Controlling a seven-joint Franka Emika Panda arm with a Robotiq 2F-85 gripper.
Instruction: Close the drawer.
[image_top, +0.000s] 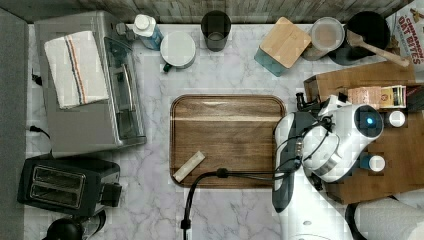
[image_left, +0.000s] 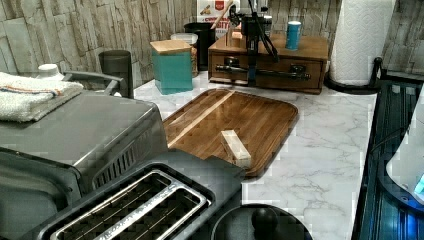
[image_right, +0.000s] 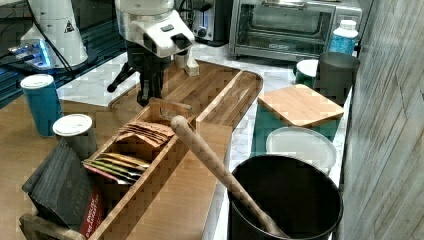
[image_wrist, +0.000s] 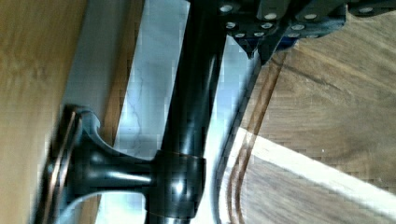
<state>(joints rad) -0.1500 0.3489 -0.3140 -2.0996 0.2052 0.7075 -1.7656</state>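
Note:
The drawer is the wooden front panel of the low cabinet at the top view's right. A dark bar handle runs across it. In the left view the panel looks about flush with the cabinet. My gripper points down right in front of the handle, near the bar's middle. In the wrist view the shut fingertips sit beside the handle bar, on the side away from the drawer front, with nothing between them. My gripper also shows past the cabinet's edge.
A dark walnut tray with a small light wood block lies just in front of the drawer. A tea organiser and two cups sit on the cabinet, and a bag stands beside it. A paper towel roll, teal canister and toaster oven stand around.

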